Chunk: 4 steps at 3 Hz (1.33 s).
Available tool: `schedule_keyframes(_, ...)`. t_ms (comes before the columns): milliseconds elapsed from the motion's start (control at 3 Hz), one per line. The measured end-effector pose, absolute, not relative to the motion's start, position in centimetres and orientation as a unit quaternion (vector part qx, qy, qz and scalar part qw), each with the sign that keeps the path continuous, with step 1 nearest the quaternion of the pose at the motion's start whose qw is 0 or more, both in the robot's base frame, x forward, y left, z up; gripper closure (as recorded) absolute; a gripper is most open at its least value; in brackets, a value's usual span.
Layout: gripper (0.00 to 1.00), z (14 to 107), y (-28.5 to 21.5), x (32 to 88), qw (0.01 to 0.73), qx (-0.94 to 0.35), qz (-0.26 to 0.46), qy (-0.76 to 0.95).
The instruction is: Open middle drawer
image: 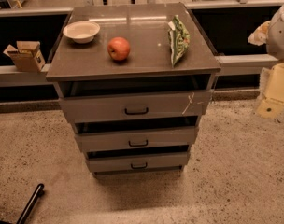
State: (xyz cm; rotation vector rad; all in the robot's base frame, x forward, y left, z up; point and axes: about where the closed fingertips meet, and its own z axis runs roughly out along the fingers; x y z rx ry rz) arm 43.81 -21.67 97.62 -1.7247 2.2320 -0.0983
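The grey cabinet [132,62] stands in the middle of the camera view with three drawers. The middle drawer [100,141] has a plain grey front and a small black loop handle [138,143] at its centre. A dark gap shows above its front. The taller top drawer [95,108] carries a white scratch [188,104], and the bottom drawer [109,164] is the smallest. My gripper [273,94] is the pale part at the right edge of the view. It is well to the right of the cabinet, level with the top drawer, and touches nothing.
On the cabinet top lie a white bowl [81,31], a red apple [118,48] and a green snack bag [178,38]. A cardboard box [24,55] sits on a ledge at the left. A black rod [30,204] lies on the speckled floor at lower left.
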Motion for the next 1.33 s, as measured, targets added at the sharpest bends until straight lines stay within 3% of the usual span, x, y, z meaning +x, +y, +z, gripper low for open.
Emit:
schedule_keyframes(667,0.0,94.8,-20.7,45.1,0.155,-0.617,-0.029,0.771)
schedule_keyframes(1333,0.0,73.4,-16.4,48.3,0.13,-0.638,0.053,0.757)
